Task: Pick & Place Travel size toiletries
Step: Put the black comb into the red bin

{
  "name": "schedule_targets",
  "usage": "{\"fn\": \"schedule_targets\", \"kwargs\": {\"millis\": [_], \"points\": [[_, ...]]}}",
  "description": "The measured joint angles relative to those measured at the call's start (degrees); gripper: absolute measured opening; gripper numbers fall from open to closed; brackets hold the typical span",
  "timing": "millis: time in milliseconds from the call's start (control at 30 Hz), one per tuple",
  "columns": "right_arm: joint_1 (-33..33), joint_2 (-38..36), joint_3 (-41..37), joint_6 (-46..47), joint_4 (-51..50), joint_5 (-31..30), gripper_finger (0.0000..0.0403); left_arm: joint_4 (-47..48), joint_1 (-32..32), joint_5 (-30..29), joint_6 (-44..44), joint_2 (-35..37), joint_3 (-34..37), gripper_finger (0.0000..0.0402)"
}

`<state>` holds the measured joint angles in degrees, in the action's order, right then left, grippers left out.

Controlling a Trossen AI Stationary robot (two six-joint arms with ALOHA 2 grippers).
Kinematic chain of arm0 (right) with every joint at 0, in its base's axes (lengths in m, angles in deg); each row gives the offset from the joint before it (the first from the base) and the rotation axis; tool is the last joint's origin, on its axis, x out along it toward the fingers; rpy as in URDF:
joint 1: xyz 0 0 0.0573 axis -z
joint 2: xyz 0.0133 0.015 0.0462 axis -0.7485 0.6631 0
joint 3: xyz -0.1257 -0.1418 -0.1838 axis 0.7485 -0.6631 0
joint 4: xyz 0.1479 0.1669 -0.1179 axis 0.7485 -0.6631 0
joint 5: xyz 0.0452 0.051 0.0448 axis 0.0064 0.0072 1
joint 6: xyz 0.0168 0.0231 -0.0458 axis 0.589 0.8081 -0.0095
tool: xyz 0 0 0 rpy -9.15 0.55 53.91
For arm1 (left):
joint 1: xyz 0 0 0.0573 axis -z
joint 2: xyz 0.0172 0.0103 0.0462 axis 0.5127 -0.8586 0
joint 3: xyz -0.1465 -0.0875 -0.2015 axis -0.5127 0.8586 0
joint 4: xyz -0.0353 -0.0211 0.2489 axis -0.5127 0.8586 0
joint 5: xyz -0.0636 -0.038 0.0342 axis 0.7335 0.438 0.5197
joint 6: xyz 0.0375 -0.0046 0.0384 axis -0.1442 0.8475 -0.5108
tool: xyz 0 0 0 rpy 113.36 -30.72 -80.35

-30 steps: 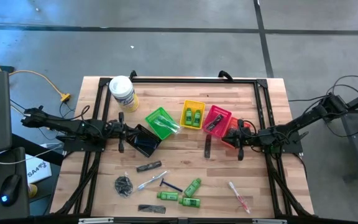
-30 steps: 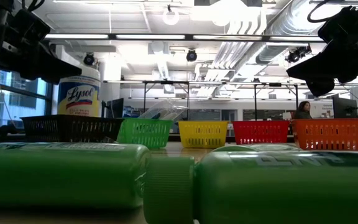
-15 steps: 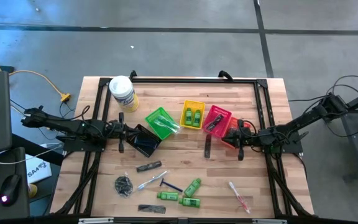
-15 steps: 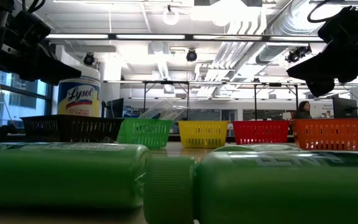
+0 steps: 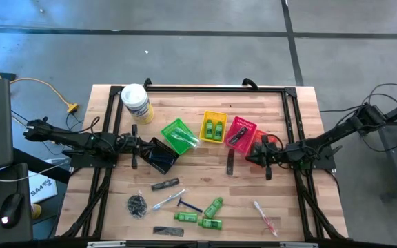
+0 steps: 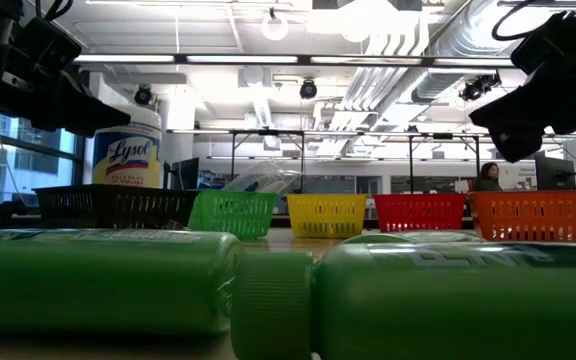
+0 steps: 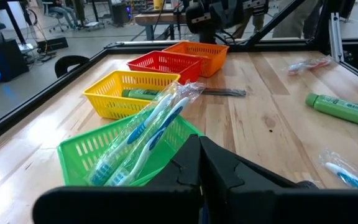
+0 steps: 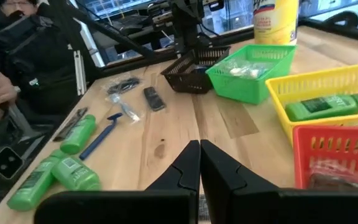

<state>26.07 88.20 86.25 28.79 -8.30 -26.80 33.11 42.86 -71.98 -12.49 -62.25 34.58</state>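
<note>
Broadly: sorting is partly done, with most items not yet binned.
Left claw (image 7: 199, 163): pressed together and empty, poised over the black basket (image 5: 159, 156) at the left end of the basket row.
Right claw (image 8: 199, 163): fingers pressed together, holding nothing, hovering by the orange basket (image 5: 259, 146) at the right end of the row.
Green basket (image 5: 178, 136): holds clear-wrapped toothbrushes (image 7: 146, 132).
Yellow basket (image 5: 214, 127): holds two green mini bottles (image 5: 214, 129).
Red basket (image 5: 239, 132): holds something dark, too small to name.
Orange basket: contents hidden by the right arm.
Black basket: holds a dark, flat item.
Loose on the worktop (image 5: 205, 176), front area: three green bottles (image 5: 199, 218), a blue-handled razor (image 5: 189, 205), a wrapped toothbrush (image 5: 165, 202), a dark mesh bundle (image 5: 137, 205), a flat black comb (image 5: 167, 231) and a dark piece (image 5: 165, 184) near the middle.
Loose, right side: a wrapped toothbrush with a red-pink tint (image 5: 265, 216), and a black comb (image 5: 230, 162) just in front of the red basket.
Off-task: a white-lidded wipes tub (image 5: 136, 102) stands at the back left corner.
Judgement: roughly a third binned; about nine loose items remain, and neither arm carries one.
</note>
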Motion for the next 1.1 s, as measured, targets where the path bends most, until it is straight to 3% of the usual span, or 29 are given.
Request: {"fn": "schedule_targets", "kwargs": {"millis": [433, 533, 800, 933, 1100], "points": [[0.0, 15.9, 12.0, -4.2, -3.7, 0.3, 0.0003, 0.3, 0.0, 0.1, 0.2, 0.0, 0.0, 0.0], [0.0, 20.0, 16.4, -1.1, -8.0, 0.4, 0.0003, 0.6, 0.0, 0.1, 0.4, 0.0, 0.0, 0.0], [-2.0, 31.6, 41.0, 0.7, -39.0, 0.2, 0.0003, 0.7, 0.0, 0.2, 0.4, 0.0, 0.0, 0.0], [-1.7, 37.7, 53.0, 6.4, -60.5, 0.3, 0.0003, 0.9, 0.0, 0.3, 0.4, 0.0, 0.0, 0.0], [-2.4, 46.9, 63.5, 9.8, -79.4, 0.8, 0.0003, 1.0, 0.0, 0.3, 0.5, 0.0, 0.0, 0.0]]}}
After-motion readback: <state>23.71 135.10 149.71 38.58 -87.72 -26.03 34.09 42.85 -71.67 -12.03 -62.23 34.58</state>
